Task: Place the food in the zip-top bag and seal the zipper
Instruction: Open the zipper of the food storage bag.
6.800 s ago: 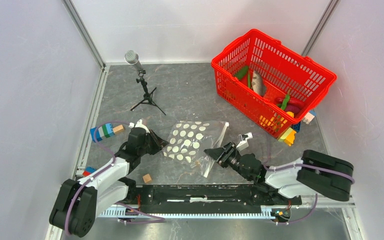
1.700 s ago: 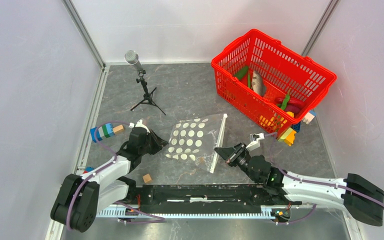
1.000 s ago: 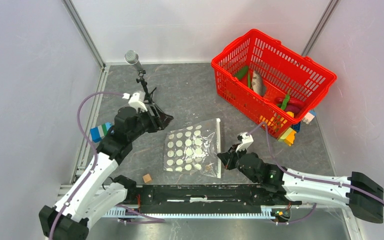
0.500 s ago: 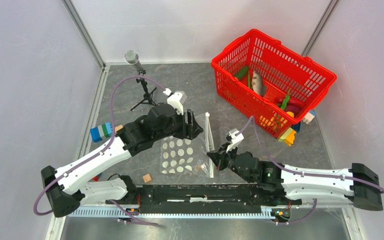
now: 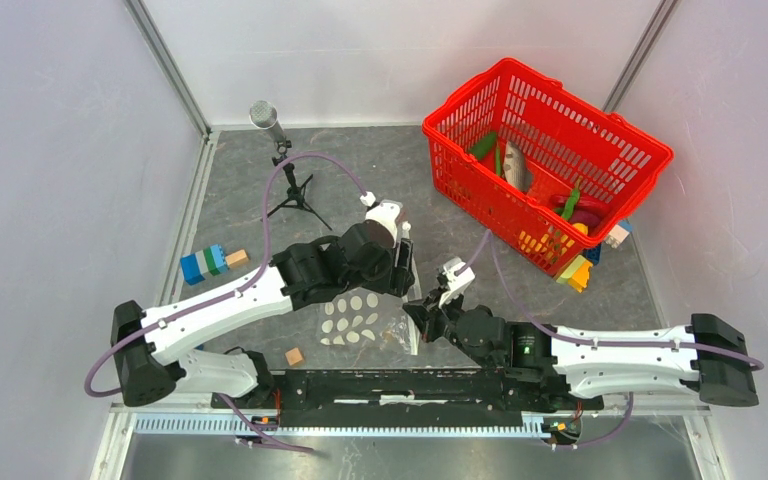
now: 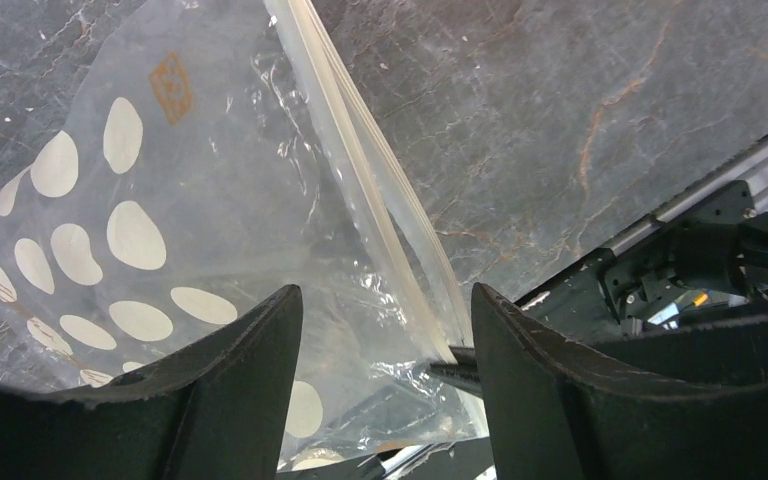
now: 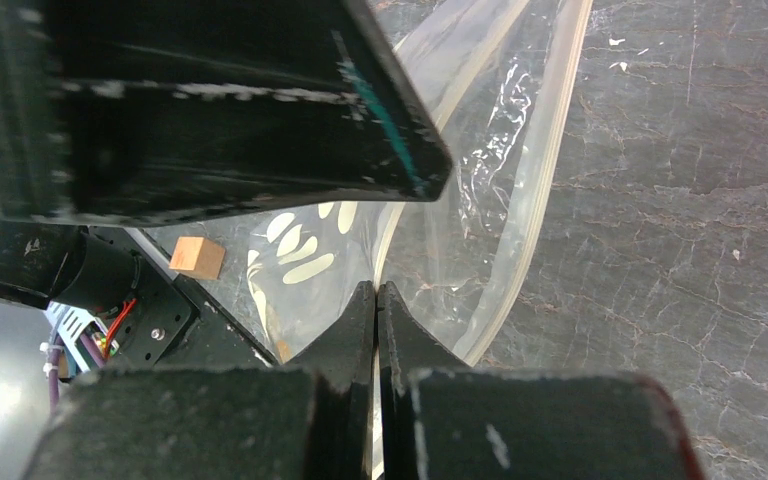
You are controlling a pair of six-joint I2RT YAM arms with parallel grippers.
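The grey marbled table (image 5: 380, 170) is carrying everything. At its far right a red mesh basket (image 5: 475, 200) is standing, holding a grey fish (image 5: 517, 165), green pods (image 5: 483, 146) and a magenta aubergine (image 5: 585, 212); none of this food is lying in the bag.

The left arm is reaching across the middle, and the left gripper (image 5: 400, 268) is hanging over the zip-top bag (image 5: 360, 318) with its jaws spread. In the wrist view, the left gripper (image 6: 385, 300) is straddling the zipper (image 6: 360, 170); whether it is touching is unclear.

The right gripper (image 5: 412, 312) is held up at the bag's right edge. Its jaws are pressing together, pinching the zipper's near end.

The clear, white-dotted bag is lying near the front middle, mouth edge to the right. A small orange-brown mark (image 6: 170, 85) is showing on it, too blurred to read.

A microphone on a tripod (image 5: 270, 120) is standing far left. Blue-green toy blocks (image 5: 205, 263) are sitting at the left edge, and a wooden cube (image 5: 295, 356) is lying near the front rail.
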